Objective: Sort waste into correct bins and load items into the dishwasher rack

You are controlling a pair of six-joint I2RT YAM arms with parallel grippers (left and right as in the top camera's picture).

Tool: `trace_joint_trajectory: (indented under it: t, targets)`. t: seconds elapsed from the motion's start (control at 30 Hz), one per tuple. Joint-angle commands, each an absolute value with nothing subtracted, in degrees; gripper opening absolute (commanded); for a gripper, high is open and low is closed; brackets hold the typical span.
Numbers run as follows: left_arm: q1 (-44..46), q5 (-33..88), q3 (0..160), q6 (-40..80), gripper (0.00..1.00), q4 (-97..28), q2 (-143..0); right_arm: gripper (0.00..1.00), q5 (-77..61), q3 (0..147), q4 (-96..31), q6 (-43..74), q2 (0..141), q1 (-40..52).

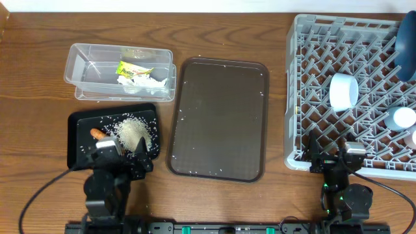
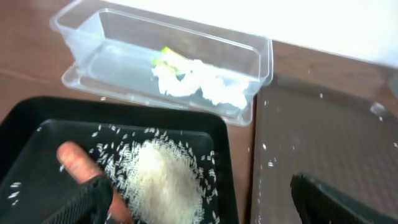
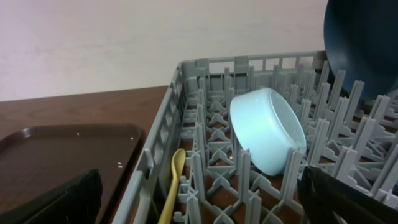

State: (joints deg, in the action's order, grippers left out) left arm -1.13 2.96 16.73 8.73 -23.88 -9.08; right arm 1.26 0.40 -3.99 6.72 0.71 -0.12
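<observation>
Rice grains (image 2: 165,177) are lying heaped in the black tray (image 2: 37,112) just ahead of the left gripper (image 2: 199,186), whose jaws are standing wide and holding nothing. The carrot piece (image 2: 74,160) is resting beside the heap, so food scraps are sharing one bin. Beyond, the clear tub (image 2: 264,62) is keeping the tissue (image 2: 193,84) and yellow wrapper (image 2: 168,57) apart as dry rubbish.

The right gripper (image 3: 199,186) is likewise gaping empty, hovering at the near edge of the dishwasher rack (image 3: 186,68). Inside, the spoon (image 3: 174,180) is lying between pegs by the wall, the bowl (image 3: 267,127) is propped on its side, and the plate (image 3: 367,43) is standing behind. What is probably a small cup (image 1: 403,118) is showing at the rack's right edge. Both arms are sitting folded close to their bases.
</observation>
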Motion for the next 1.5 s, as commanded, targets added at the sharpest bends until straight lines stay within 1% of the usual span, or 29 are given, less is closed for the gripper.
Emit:
trace_joint_trajectory:
  t: [0.0,0.23,0.43,0.5,1.47]
  targets:
    - [-1.5,2.1,10.3,8.1,0.93,-17.2,-4.1,0.99,1.1,0.3,-4.3,5.9,0.4,0.8]
    - [-1.6,0.2,0.1,7.0,0.94,1.4,-0.1,0.99,1.1,0.3,-4.3,5.9,0.4,0.8]
    - [-1.6,0.2,0.2,1.9,0.94,-1.7,-0.1,0.99,1.1,0.3,-4.3,5.9,0.4,0.8]
    - [-1.6,0.6,0.2,2.1,0.94,-4.3,-0.1,0.99,1.0,0.3,-4.3,5.9,0.4,0.8]
    - [-1.5,0.8,0.2,2.4,0.94,-4.0,-0.2,0.99,1.1,0.3,-4.3,5.9,0.4,0.8]
